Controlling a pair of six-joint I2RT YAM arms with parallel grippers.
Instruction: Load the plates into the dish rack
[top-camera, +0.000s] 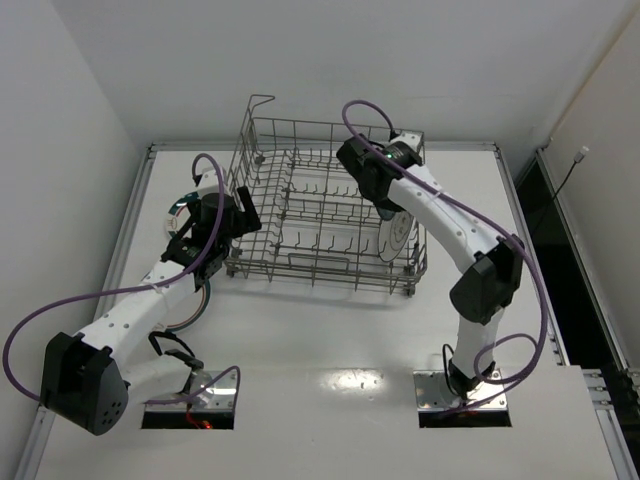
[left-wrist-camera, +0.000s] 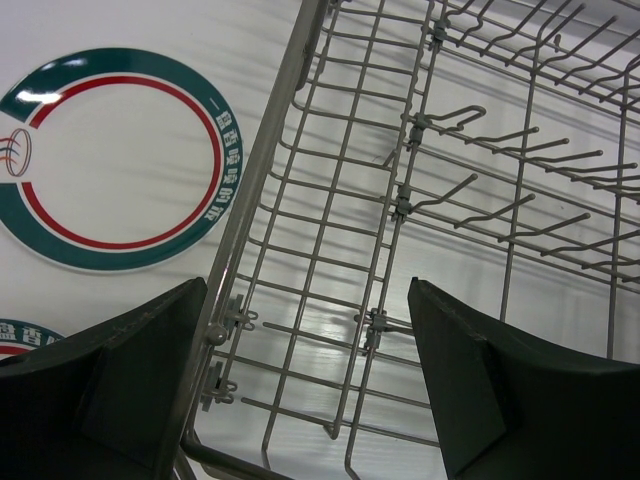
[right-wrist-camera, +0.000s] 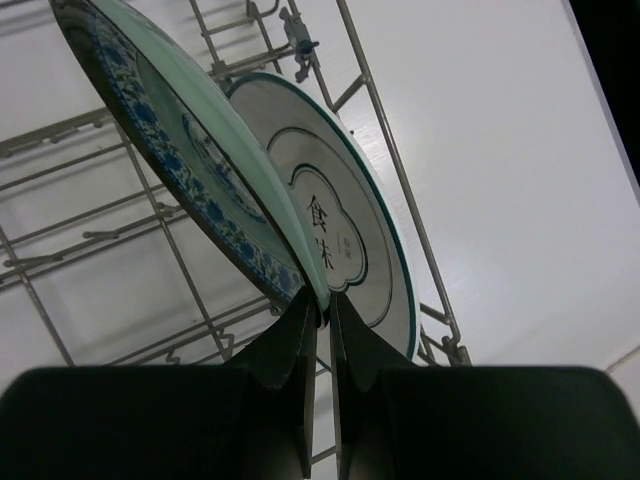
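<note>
The grey wire dish rack (top-camera: 300, 205) stands mid-table. My right gripper (right-wrist-camera: 322, 310) is shut on the rim of the teal patterned plate (right-wrist-camera: 190, 140) and holds it tilted on edge above the rack's right end. Just behind it the pale grey plate (right-wrist-camera: 365, 240) with a dark rim stands upright in the rack; it also shows in the top view (top-camera: 398, 238). My left gripper (left-wrist-camera: 310, 370) is open and empty, its jaws astride the rack's left rim (left-wrist-camera: 260, 180). A white plate with green-and-red bands (left-wrist-camera: 120, 160) lies flat on the table left of the rack. The edge of a second one (left-wrist-camera: 20, 335) shows beside it.
The rack's raised handle loop (top-camera: 260, 102) is at its far left corner. Rows of upright tines (left-wrist-camera: 500, 150) fill the rack floor. The table's raised edge (top-camera: 135, 200) runs close on the left. White walls stand behind and to the left.
</note>
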